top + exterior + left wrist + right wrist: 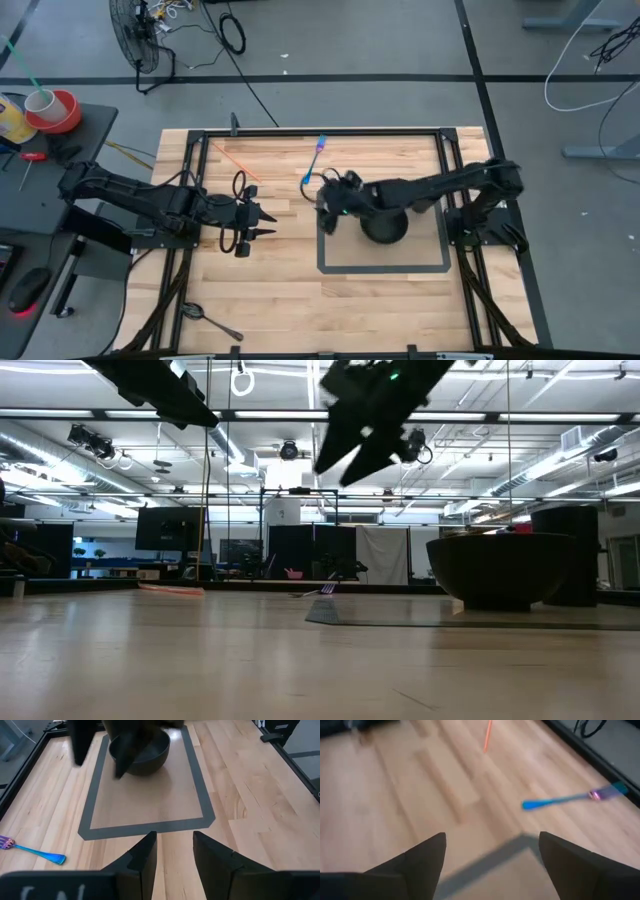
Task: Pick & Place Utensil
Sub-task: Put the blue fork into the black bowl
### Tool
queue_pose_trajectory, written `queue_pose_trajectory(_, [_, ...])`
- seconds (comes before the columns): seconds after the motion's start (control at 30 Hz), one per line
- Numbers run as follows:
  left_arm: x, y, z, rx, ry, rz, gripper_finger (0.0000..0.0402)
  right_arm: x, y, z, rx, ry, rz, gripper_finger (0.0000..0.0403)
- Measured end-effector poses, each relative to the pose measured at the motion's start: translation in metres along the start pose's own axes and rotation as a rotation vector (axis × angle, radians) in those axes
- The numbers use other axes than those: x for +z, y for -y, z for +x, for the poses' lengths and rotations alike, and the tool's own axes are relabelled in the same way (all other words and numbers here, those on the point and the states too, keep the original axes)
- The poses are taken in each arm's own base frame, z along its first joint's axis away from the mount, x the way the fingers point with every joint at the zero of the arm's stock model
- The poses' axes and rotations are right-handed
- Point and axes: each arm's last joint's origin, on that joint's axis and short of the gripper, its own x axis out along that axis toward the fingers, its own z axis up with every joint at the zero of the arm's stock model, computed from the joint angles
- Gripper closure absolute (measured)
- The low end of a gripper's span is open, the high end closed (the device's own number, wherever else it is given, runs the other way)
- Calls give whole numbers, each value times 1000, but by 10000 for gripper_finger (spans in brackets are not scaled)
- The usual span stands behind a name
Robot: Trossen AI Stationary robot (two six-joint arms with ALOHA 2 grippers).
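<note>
The table [300, 280] is viewed from directly overhead in the high view, both arms and the surrounding floor included. In the low view the scene is taken from table-top height, level across the wood into the room behind; the bowl [500, 570] is seen side-on. The left wrist view is directed forward and down past that arm's fingers [142, 857], toward the bowl [140, 752] and taped rectangle [145, 827]. The right wrist view is held close over the wood, facing the blue fork [570, 799]. The fork is shared by the high [313, 163] and both wrist views [32, 851].
</note>
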Motion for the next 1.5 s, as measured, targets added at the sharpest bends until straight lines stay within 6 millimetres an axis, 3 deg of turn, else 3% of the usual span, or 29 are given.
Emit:
queue_pose_trajectory(0.2, [0, 0, 0, 0, 0, 0, 271, 18, 15, 18, 50, 77, 14, 96])
queue_pose_trajectory(0.6, [4, 0, 0, 2, 41, 21, 271, 34, 21, 19, 63, 209, -85, 108])
queue_pose_trajectory(0.9, [11, 0, -1, 5, 112, 53, 271, 35, 27, 24, 30, 246, -92, 108])
queue_pose_trajectory(1.07, [20, 0, -2, -2, 203, -115, 271, 37, 42, 29, -51, 237, 23, 108])
queue_pose_trajectory(1.17, [24, 0, -3, -36, 240, -195, 271, 36, 55, 43, -84, 213, 77, 108])
queue_pose_trajectory(1.3, [24, 0, -3, -32, 246, -139, 271, 35, 69, 74, -117, 147, 116, 108])
queue_pose_trajectory(1.5, [25, -3, -3, 79, 256, -145, 271, 44, 68, 123, -154, -4, 98, 108])
